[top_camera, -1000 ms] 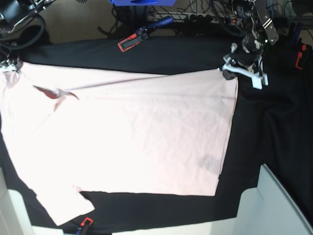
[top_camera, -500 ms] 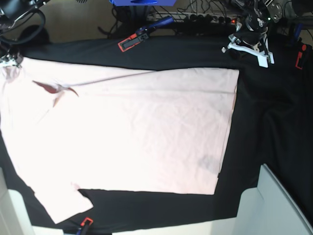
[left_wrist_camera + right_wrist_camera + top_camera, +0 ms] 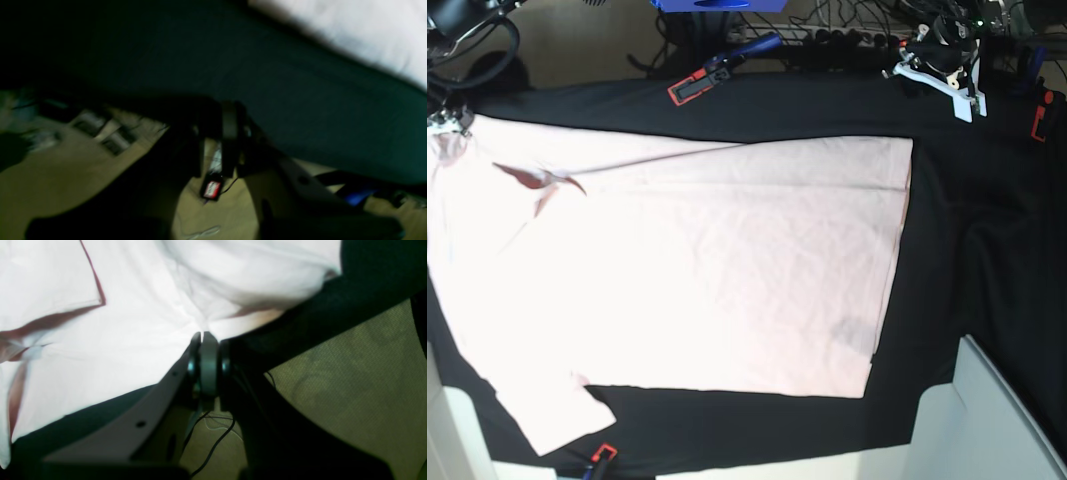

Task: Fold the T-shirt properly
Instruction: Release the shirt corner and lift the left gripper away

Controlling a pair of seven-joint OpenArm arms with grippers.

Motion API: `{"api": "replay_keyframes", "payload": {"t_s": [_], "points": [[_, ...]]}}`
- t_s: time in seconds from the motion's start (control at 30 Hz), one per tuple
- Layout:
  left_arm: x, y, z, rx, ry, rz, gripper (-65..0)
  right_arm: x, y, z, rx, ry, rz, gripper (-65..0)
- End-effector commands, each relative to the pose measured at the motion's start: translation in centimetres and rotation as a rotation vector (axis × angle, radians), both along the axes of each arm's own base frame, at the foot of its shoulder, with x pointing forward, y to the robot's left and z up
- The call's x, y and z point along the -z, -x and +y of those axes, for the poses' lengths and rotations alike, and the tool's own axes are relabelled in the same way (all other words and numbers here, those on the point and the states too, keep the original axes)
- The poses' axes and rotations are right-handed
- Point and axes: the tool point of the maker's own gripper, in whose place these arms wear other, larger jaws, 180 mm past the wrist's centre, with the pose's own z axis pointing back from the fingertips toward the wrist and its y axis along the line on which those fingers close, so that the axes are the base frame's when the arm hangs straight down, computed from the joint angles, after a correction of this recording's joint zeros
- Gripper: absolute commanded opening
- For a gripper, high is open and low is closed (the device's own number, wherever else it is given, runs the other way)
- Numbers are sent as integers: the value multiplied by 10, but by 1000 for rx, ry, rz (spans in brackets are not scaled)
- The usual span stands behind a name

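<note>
Lying flat on the black table cloth (image 3: 987, 250), the T-shirt (image 3: 687, 270) is spread plain side up, pale pink, no lettering visible. Long axis runs left to right across the base view: collar end at the left, hem at the right. Neck opening (image 3: 537, 180) shows as a dark reddish slit near the upper left of the shirt. One short sleeve (image 3: 552, 420) juts out at the lower left, its tip close to a red clamp (image 3: 603, 456) on the near edge of the cloth. Hem edge is straight, slanting slightly inward toward the bottom right corner. Faint grey smudge near that corner; fine wrinkles over the middle.

Right gripper (image 3: 204, 335): jaws pressed together on a pinch of shirt fabric at the upper left corner of the garment, shoulder area, right at the edge of the cloth. Wrist view shows cloth puckering toward the pinch point and a reddish seam line nearby. In the base view this gripper (image 3: 447, 125) sits at the far left edge.

Left gripper (image 3: 932, 70): above the back edge of the cloth, beyond the upper right corner of the shirt, apart from it, nothing in it. Its wrist view is dark and blurred; I cannot tell how its jaws stand. Another red clamp (image 3: 689, 90) holds the back edge of the cloth.
</note>
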Motion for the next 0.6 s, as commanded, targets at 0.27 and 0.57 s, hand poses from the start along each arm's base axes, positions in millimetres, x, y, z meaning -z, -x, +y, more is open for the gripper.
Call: {"api": "replay_keyframes", "payload": {"t_s": [0.27,0.57], "points": [[-33,-39,-4,119,-67,-99,-563,-12,-9,-14,-8,41,-27,-630],[-41,-62,-28,191,-47,-150,-563,-14,-13,-15,-1,46,-38,-370]]}}
